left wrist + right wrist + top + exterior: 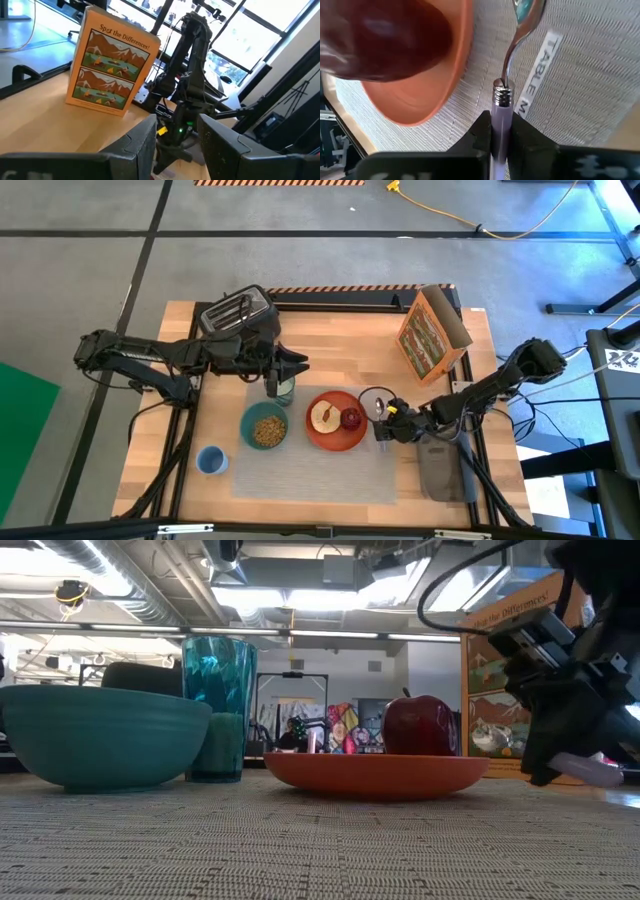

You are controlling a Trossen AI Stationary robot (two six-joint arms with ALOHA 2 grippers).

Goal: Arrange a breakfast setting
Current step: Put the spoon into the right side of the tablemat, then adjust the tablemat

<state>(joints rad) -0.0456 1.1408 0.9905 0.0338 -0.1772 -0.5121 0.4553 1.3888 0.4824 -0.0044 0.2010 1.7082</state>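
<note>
A grey placemat lies at the table's near middle. On it stand a teal bowl with cereal, an orange-red plate bearing a bagel half and a red apple, and a translucent green glass at its far edge. The glass stands upright and free in the low view. My left gripper is open just beyond the glass and above it. My right gripper is shut on a slim spoon with a pale lilac handle, right of the plate. My right gripper pinches the spoon's lilac handle between its two fingers, just behind the metal collar. The fingers lie along the spoon, whose metal bowl points ahead over the placemat beside the plate's rim. The handle's free end sticks out behind the gripper, just above the mat.
A black toaster stands at the far left, a tall orange cereal box at the far right. A small blue cup sits left of the placemat. A grey flat thing lies at the table's right edge.
</note>
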